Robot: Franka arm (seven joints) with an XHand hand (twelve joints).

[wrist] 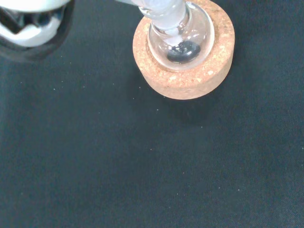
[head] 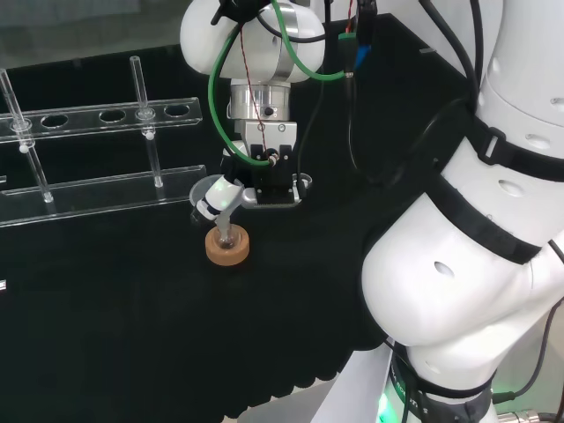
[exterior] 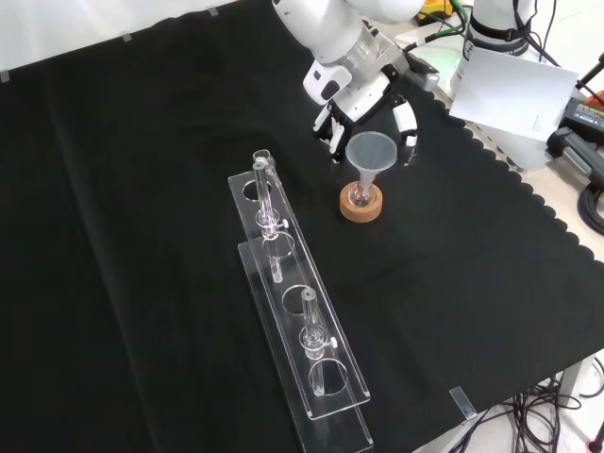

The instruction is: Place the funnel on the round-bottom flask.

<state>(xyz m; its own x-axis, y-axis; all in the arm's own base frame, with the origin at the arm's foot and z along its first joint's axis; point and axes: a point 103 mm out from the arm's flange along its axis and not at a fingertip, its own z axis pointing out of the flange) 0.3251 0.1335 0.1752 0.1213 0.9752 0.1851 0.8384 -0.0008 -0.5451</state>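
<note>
A clear funnel (exterior: 368,151) stands upright with its stem in the neck of the small round-bottom flask (exterior: 361,193). The flask rests on a cork ring (exterior: 361,209). In the wrist view the flask's bulb (wrist: 180,40) sits in the cork ring (wrist: 190,78), and the funnel's stem (wrist: 161,9) enters it from above. The hand (exterior: 363,99) hovers just behind and above the funnel. Its fingers (exterior: 406,132) slant down on either side of the funnel's rim, with a narrow gap showing. In the head view the hand (head: 264,181) is right beside the funnel (head: 210,189).
A clear plastic test-tube rack (exterior: 293,311) holding a few glass tubes lies near the cork ring, to its left in the front view and behind it in the head view (head: 97,159). The cloth's scalloped edge (exterior: 528,198) runs along the front view's right.
</note>
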